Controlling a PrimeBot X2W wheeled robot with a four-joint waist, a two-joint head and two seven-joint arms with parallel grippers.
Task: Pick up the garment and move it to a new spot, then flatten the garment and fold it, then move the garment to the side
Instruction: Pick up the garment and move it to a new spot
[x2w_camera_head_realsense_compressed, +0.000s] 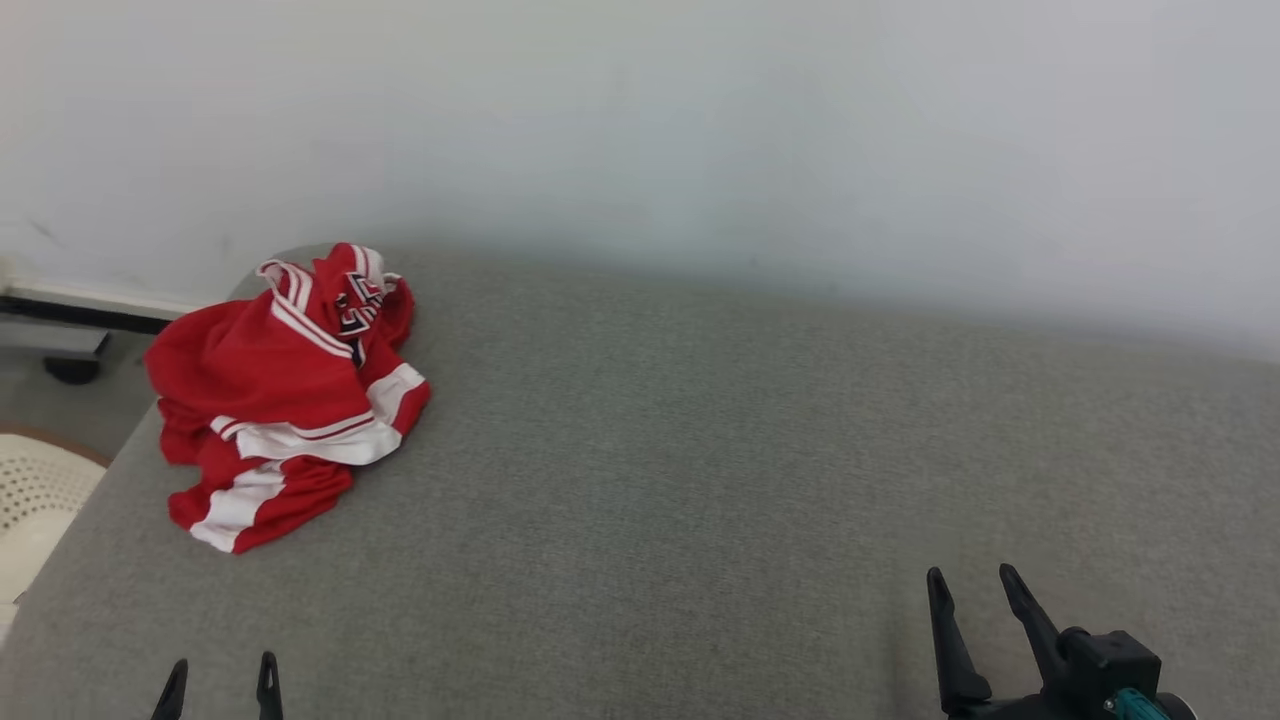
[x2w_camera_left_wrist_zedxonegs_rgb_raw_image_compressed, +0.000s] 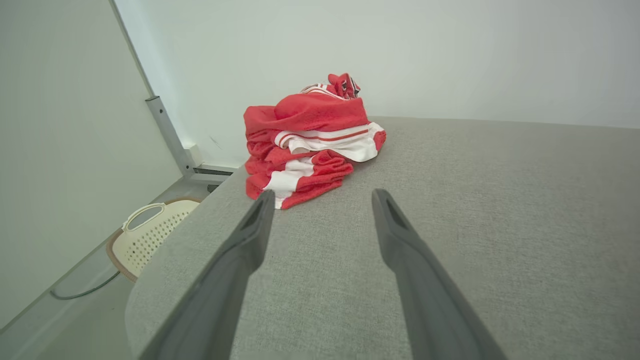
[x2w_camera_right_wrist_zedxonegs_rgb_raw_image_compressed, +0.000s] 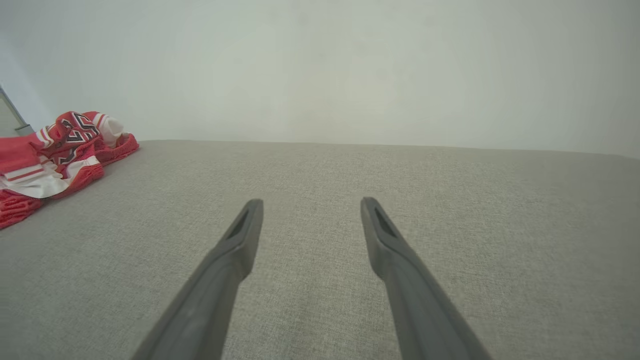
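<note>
While the red-and-white sports jersey (x2w_camera_head_realsense_compressed: 280, 390) lies in a crumpled heap at the far left corner of the grey fabric-covered tabletop (x2w_camera_head_realsense_compressed: 700, 450), no part of the task looks begun: the first step, picking the garment up, is the one in hand. One edge of the heap sits right at the tabletop's left rim, above a cream perforated laundry basket (x2w_camera_head_realsense_compressed: 30, 500) on the floor.

The left gripper (x2w_camera_head_realsense_compressed: 222, 690) shows at the near left edge with its two dark fingers spread apart and nothing between them. In its wrist view it points almost straight at the jersey (x2w_camera_left_wrist_zedxonegs_rgb_raw_image_compressed: 310, 140), low over the cloth surface. The right gripper (x2w_camera_head_realsense_compressed: 972, 590) is moving above the table at the near right, well apart from the garment, jaws likewise wide and empty, fingers aimed at the white wall (x2w_camera_head_realsense_compressed: 700, 130).

By my reckoning the next move falls to the left arm: reach forward and slightly left, descend onto a raised fold, and close. Pinching only one layer risks dragging the heap off the rim.
</note>
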